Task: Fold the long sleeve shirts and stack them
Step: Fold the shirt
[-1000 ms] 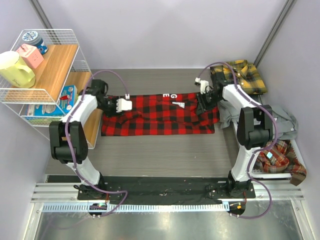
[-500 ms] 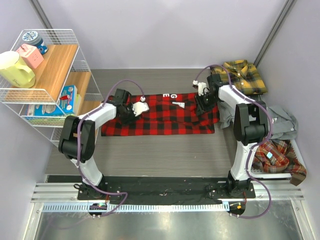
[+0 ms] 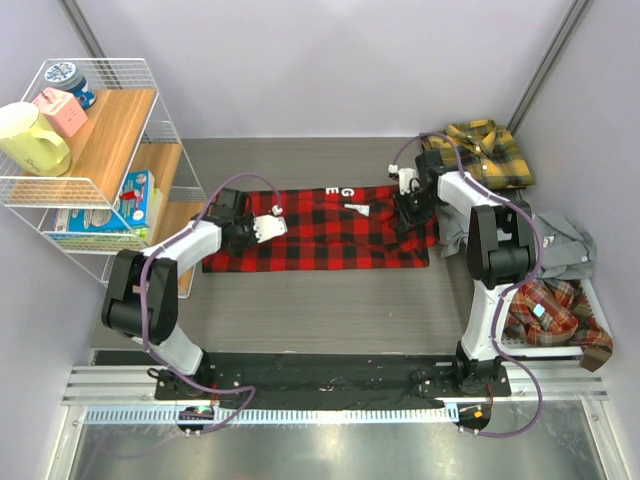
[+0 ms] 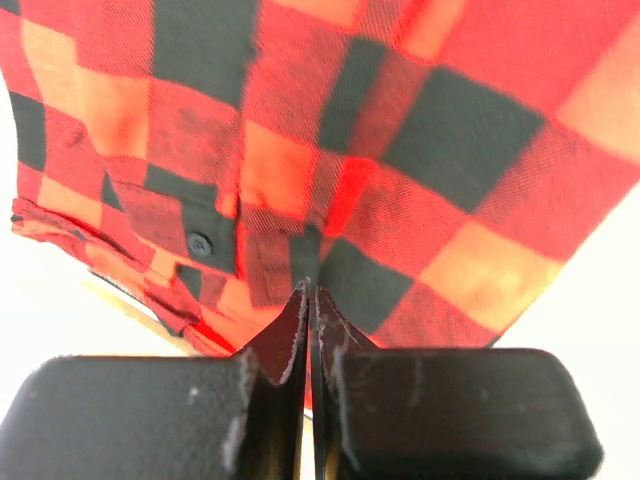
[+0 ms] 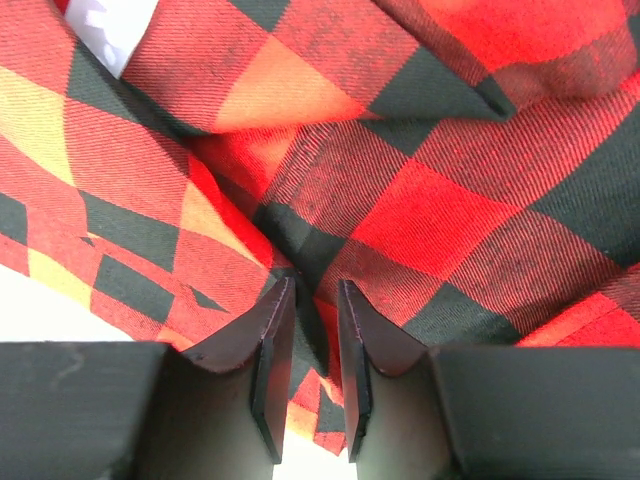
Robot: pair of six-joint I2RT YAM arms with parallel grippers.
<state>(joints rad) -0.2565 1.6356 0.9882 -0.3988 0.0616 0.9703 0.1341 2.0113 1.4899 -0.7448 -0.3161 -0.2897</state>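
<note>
The red-and-black check shirt [image 3: 330, 235] lies spread flat across the middle of the table, with white lettering [image 3: 345, 192] at its far edge. My left gripper [image 3: 272, 227] is over its left part. In the left wrist view my jaws [image 4: 310, 292] are pressed together over the red cloth [image 4: 450, 150]. My right gripper [image 3: 403, 205] is at the shirt's right end. In the right wrist view [image 5: 313, 285] it is partly open over a raised fold of the cloth [image 5: 450, 220]. A yellow-and-black plaid shirt [image 3: 490, 150] lies folded at the back right.
A grey shirt [image 3: 565, 245] and an orange-brown plaid shirt [image 3: 555, 310] lie heaped in a white bin at the right edge. A wire shelf [image 3: 100, 150] with a mug, boxes and a tin stands at the left. Bare table lies in front of the red shirt.
My left gripper has moved right over the shirt, then back a little left and nearer. My right gripper has hardly moved.
</note>
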